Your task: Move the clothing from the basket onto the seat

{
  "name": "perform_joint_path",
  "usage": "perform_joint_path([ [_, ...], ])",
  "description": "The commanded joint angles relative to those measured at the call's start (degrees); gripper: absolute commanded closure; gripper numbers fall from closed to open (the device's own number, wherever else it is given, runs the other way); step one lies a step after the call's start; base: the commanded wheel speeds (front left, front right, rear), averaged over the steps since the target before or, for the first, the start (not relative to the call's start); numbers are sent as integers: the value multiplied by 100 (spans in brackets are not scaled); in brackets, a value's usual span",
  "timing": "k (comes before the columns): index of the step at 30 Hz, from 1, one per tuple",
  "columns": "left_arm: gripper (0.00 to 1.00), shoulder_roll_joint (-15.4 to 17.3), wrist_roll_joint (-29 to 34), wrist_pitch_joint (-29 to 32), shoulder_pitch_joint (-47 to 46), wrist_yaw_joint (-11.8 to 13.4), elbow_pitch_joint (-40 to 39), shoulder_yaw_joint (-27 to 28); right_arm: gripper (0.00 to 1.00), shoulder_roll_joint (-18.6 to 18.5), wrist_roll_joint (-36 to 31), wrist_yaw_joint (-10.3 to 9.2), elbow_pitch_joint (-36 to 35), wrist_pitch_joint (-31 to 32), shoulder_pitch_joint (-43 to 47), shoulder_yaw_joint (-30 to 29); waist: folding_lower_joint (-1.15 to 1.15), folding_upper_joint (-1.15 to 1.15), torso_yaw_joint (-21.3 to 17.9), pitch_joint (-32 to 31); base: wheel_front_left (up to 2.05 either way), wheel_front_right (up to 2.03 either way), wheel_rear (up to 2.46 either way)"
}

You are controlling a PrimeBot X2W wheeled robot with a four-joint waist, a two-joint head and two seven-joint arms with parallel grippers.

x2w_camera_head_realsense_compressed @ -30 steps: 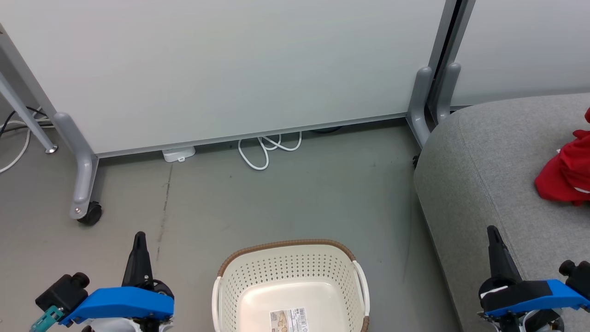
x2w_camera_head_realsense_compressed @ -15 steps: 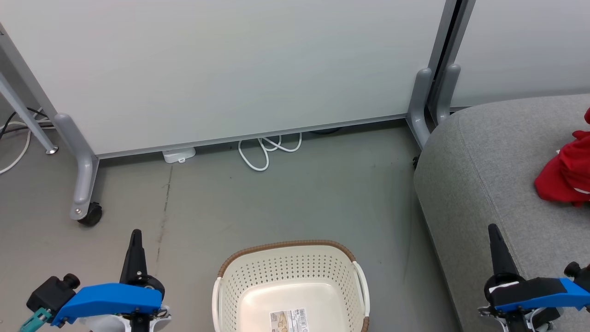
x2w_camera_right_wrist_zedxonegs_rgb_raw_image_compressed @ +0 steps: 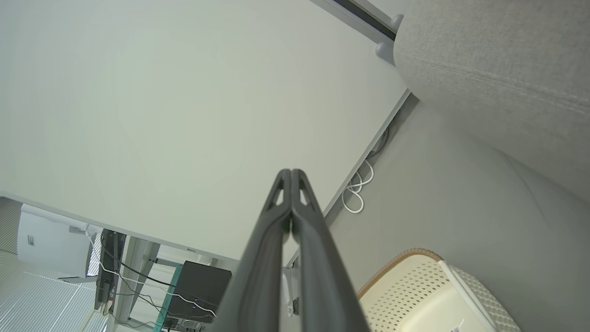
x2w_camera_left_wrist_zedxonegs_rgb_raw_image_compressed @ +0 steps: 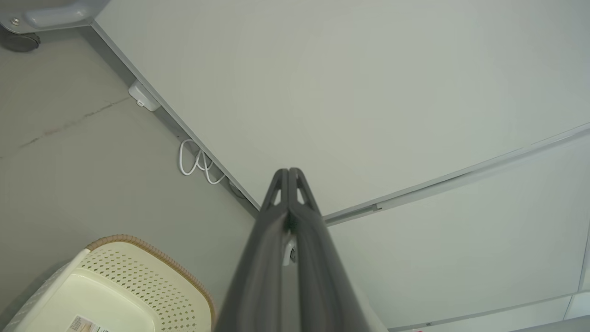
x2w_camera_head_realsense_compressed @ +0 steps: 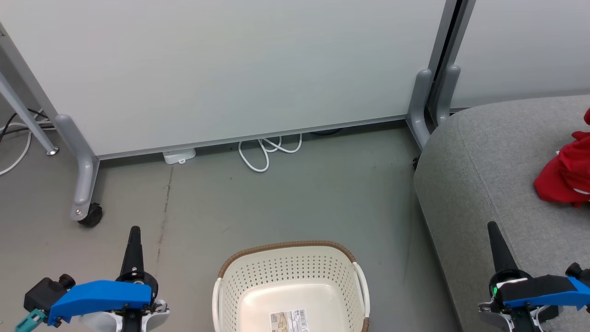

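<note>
The head camera looks steeply down over the oval cream perforated plastic basket point(x2w_camera_head_realsense_compressed: 286, 265); both wrist cameras flank it, looking past its rim.

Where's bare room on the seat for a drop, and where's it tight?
Free: the seat is bare grey fabric from its rounded left corner across to the clothing, including the strip ahead of the right gripper. The floor between basket and partition is bare, bar a white cable. Crowded: the right end in view, where the clothing lies.
</note>
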Motion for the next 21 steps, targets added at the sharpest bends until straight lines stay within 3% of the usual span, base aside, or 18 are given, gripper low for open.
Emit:
perform_joint_path([
  [1, 100, 8, -164, 54, -132, -38, -62, 59, 100, -1, 189, 2, -72, 46, -109, -12, 0, 0, 0, -2, 0, 0, 0],
  [21, 100, 9, -1158, 311, -174, -86, -84, 164, 100, 8, 1208, 2, -129, 310, -127, -38, 0, 0, 3, -26, 0, 0, 0],
])
